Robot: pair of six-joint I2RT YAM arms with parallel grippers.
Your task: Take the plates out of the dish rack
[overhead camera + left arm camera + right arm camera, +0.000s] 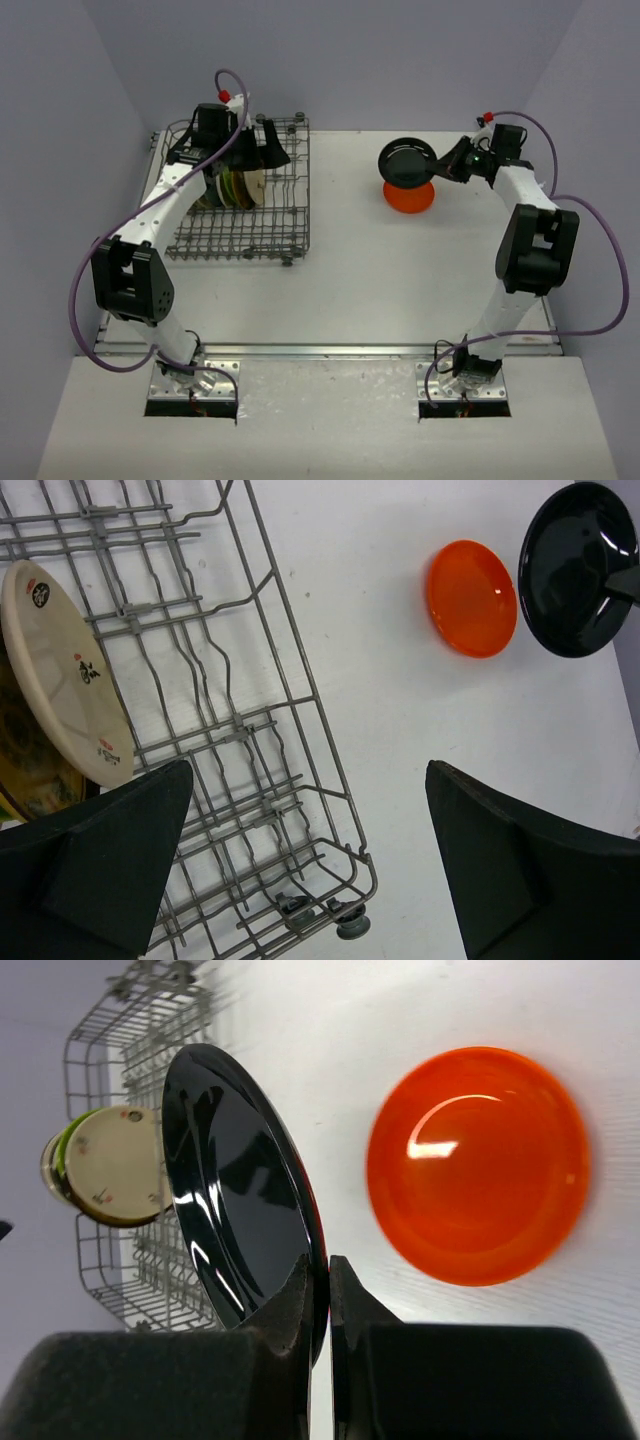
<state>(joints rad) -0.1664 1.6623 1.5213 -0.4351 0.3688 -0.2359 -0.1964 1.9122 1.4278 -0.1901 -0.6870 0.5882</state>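
Currently, unloading is partly done. One orange plate [478,1165] lies flat and face up on the desk [350,290], right of centre and toward the far edge, well apart from the dish rack [260,235]. A second plate, the black plate [240,1190], is also out of the rack. The right gripper [322,1270] is clamped on its rim, both fingers pressed against the edge, and holds it tilted just above the orange plate. Whether the two plates touch cannot be determined. The step in hand is judged to be setting the black plate down on or next to the orange one.

The rack sits toward the far left corner of the desk. A group of upright plates [235,187] stands between the tines in its far half. One shows a beige face, with lime green and yellow-brown rims beside it. The exact count cannot be determined. The left gripper [308,770] hangs above the rack beside this group, jaws spread wide, gripping nothing. Several plates are left to unload.
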